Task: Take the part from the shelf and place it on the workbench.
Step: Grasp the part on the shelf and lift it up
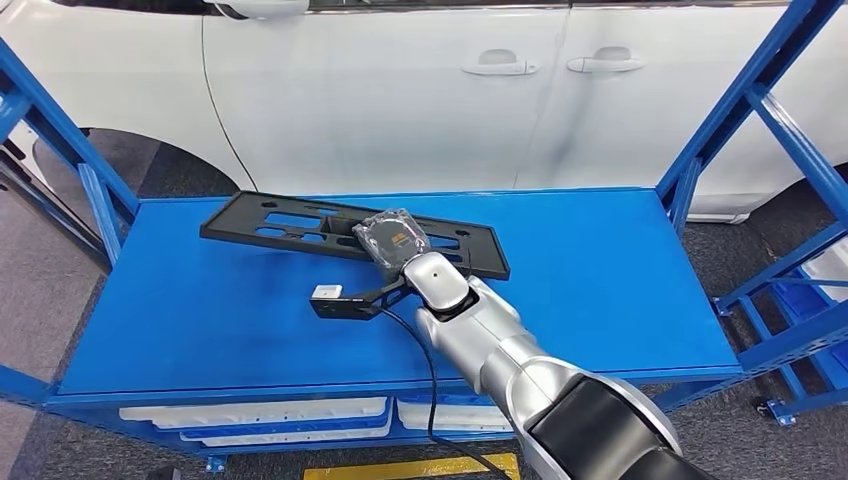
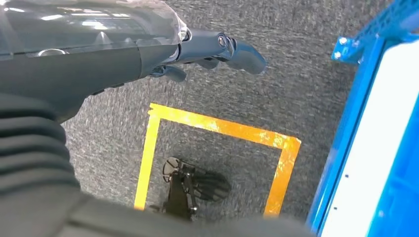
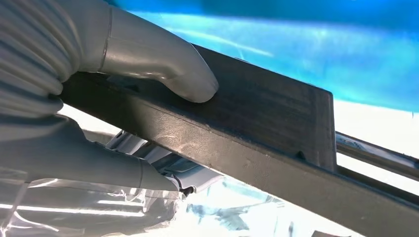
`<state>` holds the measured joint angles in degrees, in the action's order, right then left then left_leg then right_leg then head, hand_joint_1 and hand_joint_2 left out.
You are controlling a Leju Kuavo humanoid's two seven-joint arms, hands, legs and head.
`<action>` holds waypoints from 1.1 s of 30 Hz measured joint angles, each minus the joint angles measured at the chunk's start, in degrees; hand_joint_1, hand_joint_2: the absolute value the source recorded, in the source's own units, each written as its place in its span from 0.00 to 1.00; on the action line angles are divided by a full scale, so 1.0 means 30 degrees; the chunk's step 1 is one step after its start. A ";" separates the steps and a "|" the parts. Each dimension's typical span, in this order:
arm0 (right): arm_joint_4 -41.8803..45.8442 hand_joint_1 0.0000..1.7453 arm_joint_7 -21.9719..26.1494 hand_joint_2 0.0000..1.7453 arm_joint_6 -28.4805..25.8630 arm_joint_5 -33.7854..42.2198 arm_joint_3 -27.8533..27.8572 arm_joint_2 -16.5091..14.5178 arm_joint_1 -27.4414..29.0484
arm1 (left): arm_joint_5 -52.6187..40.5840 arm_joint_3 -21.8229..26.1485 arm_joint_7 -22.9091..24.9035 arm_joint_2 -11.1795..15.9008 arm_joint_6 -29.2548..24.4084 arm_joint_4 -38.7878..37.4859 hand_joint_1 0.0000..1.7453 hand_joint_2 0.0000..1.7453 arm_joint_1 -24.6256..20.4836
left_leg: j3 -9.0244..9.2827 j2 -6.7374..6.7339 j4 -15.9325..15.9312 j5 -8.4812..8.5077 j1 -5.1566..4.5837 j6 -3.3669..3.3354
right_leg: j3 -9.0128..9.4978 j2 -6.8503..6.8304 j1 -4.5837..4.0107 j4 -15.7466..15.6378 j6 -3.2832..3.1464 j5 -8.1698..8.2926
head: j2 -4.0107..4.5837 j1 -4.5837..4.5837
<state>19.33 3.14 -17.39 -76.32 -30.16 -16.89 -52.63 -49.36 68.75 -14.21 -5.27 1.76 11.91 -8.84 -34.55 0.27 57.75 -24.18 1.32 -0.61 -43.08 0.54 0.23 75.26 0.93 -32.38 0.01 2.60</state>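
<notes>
While the right hand (image 1: 392, 236) pinches the black part (image 1: 300, 226) between thumb and fingers (image 3: 163, 69) near the back edge of the blue worktop (image 1: 620, 290), the grasping step seems nearly done, so lifting looks next.

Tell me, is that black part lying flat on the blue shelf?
Not quite: the black part looks tilted, its near edge gripped by the right hand above the blue shelf.

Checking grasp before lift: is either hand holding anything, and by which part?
The right hand grips the black part near the middle of its near long edge, thumb on its flat face. The left hand holds nothing.
</notes>
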 joint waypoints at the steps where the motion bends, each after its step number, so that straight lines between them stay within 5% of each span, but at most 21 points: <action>1: 0.0166 1.00 0.0304 1.00 -0.0306 0.0273 0.0184 0.0029 -0.0015 | -0.0002 0.0011 0.0029 0.0004 -0.0033 0.0000 0.00 1.00 0.0007 | 0.0010 0.0019 0.0022 -0.0014 -0.0003 0.0008 | 0.0141 -0.0005 0.0006 -0.0405 -0.0036 0.0447 | 0.0000 0.0000; 4: 0.1214 1.00 0.1634 1.00 -0.1766 0.1478 0.0794 0.0122 -0.0100 | -0.0005 0.0031 -0.0014 -0.0011 -0.0078 -0.0002 0.00 1.00 0.0016 | 0.0003 0.0059 0.0153 -0.0122 -0.0051 0.0128 | 0.1814 -0.0021 -0.0055 -0.4189 -0.0310 0.2314 | 0.0000 0.0000; 6: 0.2790 1.00 0.2752 1.00 -0.2734 0.2971 0.1297 0.0314 -0.0064 | -0.0002 0.0035 -0.0274 -0.0024 -0.0058 -0.0005 0.00 1.00 0.0039 | -0.0079 0.0059 0.0217 -0.0170 -0.0115 0.0289 | 0.2328 -0.0030 -0.0142 -0.5426 -0.0425 0.2602 | 0.0000 0.0000; 10: 0.7969 1.00 0.3660 1.00 -0.3076 0.5939 0.2271 0.1036 0.0304 | 0.0004 0.0044 -0.0597 0.0007 0.0071 -0.0005 0.00 1.00 0.0160 | -0.0240 0.0034 0.0601 -0.0548 -0.0085 0.0679 | 0.2491 -0.0072 -0.0039 -0.5733 -0.0709 0.2648 | -0.0002 0.0000; 13: 1.1987 1.00 0.5274 1.00 -0.3442 0.9682 0.2924 0.1466 0.1116 | 0.0093 0.0067 -0.0805 0.0033 0.0257 -0.0005 0.00 1.00 0.0209 | -0.1571 0.0005 0.3744 -0.2215 -0.0029 0.0892 | 0.2627 -0.0104 0.0010 -0.5829 -0.0883 0.2635 | -0.0002 0.0000; 15: 1.4844 1.00 0.6091 1.00 -0.3077 1.2643 0.3380 0.1785 0.1973 | 0.0199 0.0109 -0.0940 0.0065 0.0403 -0.0005 0.00 1.00 0.0260 | -0.2416 0.0000 0.5522 -0.2673 -0.0007 0.0982 | 0.2691 -0.0124 -0.0003 -0.5801 -0.0899 0.2559 | -0.0002 0.0000; 17: 1.7086 1.00 0.6444 1.00 -0.2464 1.4557 0.3815 0.2089 0.2580 | 0.0331 0.0155 -0.1049 0.0102 0.0545 -0.0004 0.00 1.00 0.0338 | -0.1983 -0.0009 0.4501 -0.1700 0.0020 0.0997 | 0.2769 -0.0098 0.0025 -0.5735 -0.0839 0.2458 | -0.0002 0.0000; 19: 1.8894 1.00 0.7075 1.00 -0.0939 1.7228 0.4185 0.2324 0.3183 | 0.0588 0.0215 -0.1191 0.0147 0.0774 0.0000 0.00 1.00 0.0373 | -0.0771 -0.0011 0.1893 -0.0512 0.0017 0.0937 | 0.2804 -0.0032 0.0021 -0.5609 -0.0692 0.2322 | 0.0000 0.0000; 21: 2.0689 1.00 0.7854 1.00 0.2758 2.1937 0.4445 0.2713 0.4093 | 0.0873 0.0330 -0.1251 0.0198 0.0951 -0.0002 0.00 1.00 0.0399 | -0.0072 0.0019 0.0477 -0.0245 -0.0042 0.0739 | 0.2783 0.0027 -0.0036 -0.5532 -0.0507 0.2256 | 0.0002 0.0000; 24: 2.3003 1.00 1.0007 1.00 0.8580 2.7489 0.4644 0.3395 0.6485 | 0.1036 0.0558 -0.1038 0.0273 0.0985 0.0000 0.00 1.00 0.0612 | 0.0048 0.0069 0.0257 -0.0235 -0.0020 0.0344 | 0.2825 0.0028 -0.0063 -0.5558 -0.0203 0.2236 | 0.0000 0.0000; 26: 2.4180 1.00 1.1557 1.00 1.0310 2.7910 0.4597 0.3670 0.8218 | 0.1053 0.0650 -0.0843 0.0302 0.0951 0.0000 0.00 1.00 0.0728 | 0.0077 0.0069 0.0105 -0.0098 0.0047 0.0103 | 0.2522 0.0003 -0.0037 -0.4783 -0.0019 0.1556 | -0.0002 -0.0004; 30: 2.5533 1.00 1.2218 1.00 1.1516 2.6845 0.3912 0.4239 1.1088 | 0.1151 0.0792 -0.0459 0.0406 0.0751 0.0000 0.00 1.00 0.0851 | -0.0038 0.0028 0.0097 -0.0027 -0.0009 -0.0056 | 0.0711 -0.0034 0.0071 -0.0428 0.0198 -0.0616 | 0.0000 0.0000; 31: 2.5742 1.00 1.2218 1.00 1.1667 2.6581 0.3657 0.4371 1.1609 | 0.1153 0.0822 -0.0390 0.0424 0.0712 0.0000 0.00 1.00 0.0866 | -0.0105 0.0019 0.0138 -0.0008 -0.0014 -0.0059 | 0.0729 -0.0047 0.0104 -0.0282 0.0218 -0.0542 | -0.0002 0.0000; 33: 2.6128 1.00 1.2223 1.00 1.1938 2.6275 0.3163 0.4595 1.2288 | 0.1149 0.0880 -0.0273 0.0439 0.0674 0.0000 0.00 1.00 0.0878 | -0.0233 0.0021 0.0242 0.0041 -0.0015 -0.0019 | 0.1945 -0.0076 0.0174 -0.2197 0.0186 0.0410 | -0.0002 0.0000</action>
<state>97.72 39.81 18.42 2.50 -20.67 -3.10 -15.76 -45.91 71.39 -15.03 -3.96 3.79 11.91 -6.21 -35.24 0.34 58.47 -24.06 1.27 -0.67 -37.25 0.31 0.75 68.67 1.49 -31.15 0.00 2.60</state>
